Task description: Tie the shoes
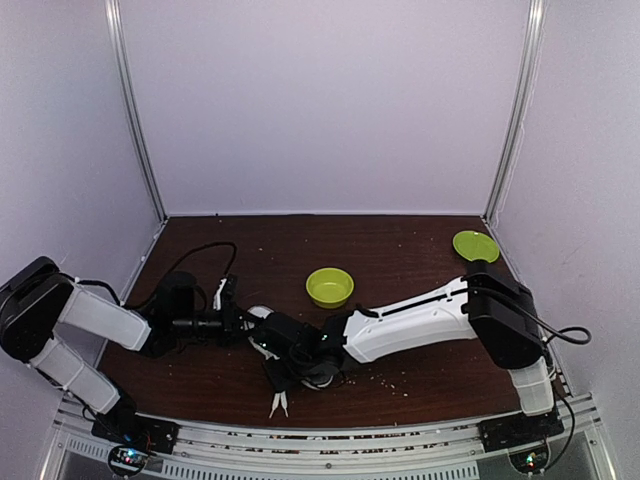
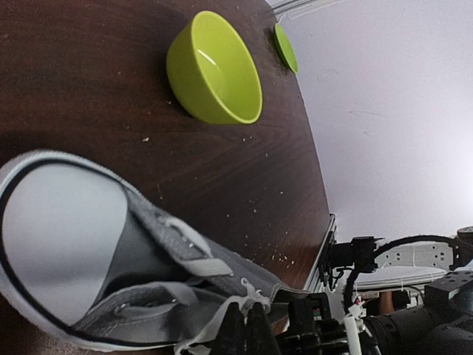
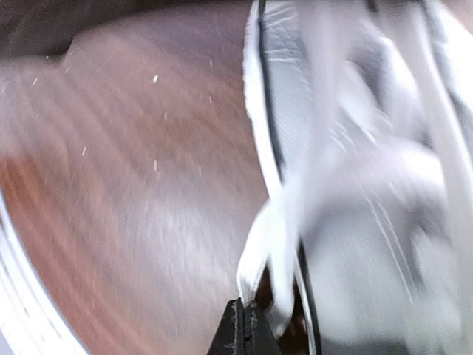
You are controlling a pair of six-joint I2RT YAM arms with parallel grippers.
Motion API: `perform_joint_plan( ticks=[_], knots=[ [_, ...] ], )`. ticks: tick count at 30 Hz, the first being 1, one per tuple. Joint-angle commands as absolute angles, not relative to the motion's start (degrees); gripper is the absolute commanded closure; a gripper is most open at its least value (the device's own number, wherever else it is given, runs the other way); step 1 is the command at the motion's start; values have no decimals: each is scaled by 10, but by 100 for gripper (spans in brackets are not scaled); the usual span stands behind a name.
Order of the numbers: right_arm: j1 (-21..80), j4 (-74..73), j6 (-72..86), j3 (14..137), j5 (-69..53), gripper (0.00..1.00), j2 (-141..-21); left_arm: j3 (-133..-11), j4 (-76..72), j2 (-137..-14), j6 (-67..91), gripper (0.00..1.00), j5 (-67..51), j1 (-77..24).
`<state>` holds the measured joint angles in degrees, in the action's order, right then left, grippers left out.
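Note:
The grey shoe stands upright on the brown table, its toe towards the left wrist camera. From above it is mostly hidden under both arms; only a white edge shows. My left gripper is shut on a white lace at the shoe's eyelets. In the blurred right wrist view, my right gripper is shut on a loop of white lace beside the shoe's white rim. From above, the left gripper and the right gripper meet over the shoe. Two lace ends trail towards the front edge.
A green bowl stands just behind the shoe, mid-table. A flat green dish lies at the back right corner. Crumbs dot the wood near the front. White walls close in the table on three sides.

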<state>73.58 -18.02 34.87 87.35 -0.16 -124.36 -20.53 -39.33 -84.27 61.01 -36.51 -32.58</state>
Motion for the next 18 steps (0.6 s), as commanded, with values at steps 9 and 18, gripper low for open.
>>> perform_joint_plan(
  ticks=[9, 18],
  knots=[
    [714, -251, 291, 815, -53, 100, -1069, -284, -212, -788, 423, 100, -389, -329],
    [640, -333, 211, 841, -100, 100, -1068, -290, -201, -770, 393, 100, -387, -347]
  ],
)
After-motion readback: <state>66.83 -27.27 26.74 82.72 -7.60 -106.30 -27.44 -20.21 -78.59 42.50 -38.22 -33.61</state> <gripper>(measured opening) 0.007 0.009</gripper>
